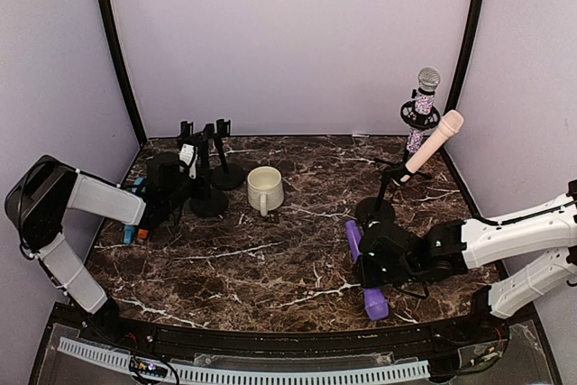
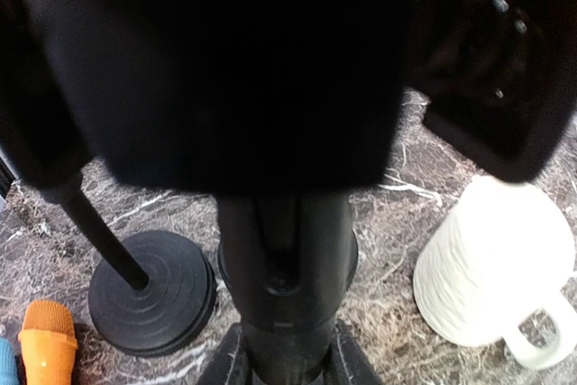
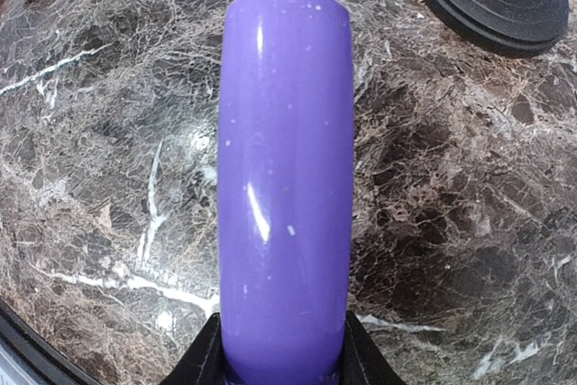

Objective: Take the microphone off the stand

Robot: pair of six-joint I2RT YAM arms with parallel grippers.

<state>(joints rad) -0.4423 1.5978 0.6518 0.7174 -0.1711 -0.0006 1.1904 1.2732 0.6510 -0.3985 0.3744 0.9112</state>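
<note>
Your right claw (image 1: pixel 368 266) is clenched round the purple microphone (image 3: pixel 284 178), held level and low over the worktop (image 1: pixel 270 259) just beside the stand base (image 1: pixel 374 211), probably so you can set it down without a drop.

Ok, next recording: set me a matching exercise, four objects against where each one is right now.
1. purple plastic microphone
2. pale pink microphone
3. glittery silver-headed microphone
4. cream ribbed mug

A. upright, rearmost on the right
B. standing on the dark marble table
C. tilted in a black tabletop stand
D. between the jaws of the right gripper

Pairs: 1-D, 2-C, 3-A, 4-B
</note>
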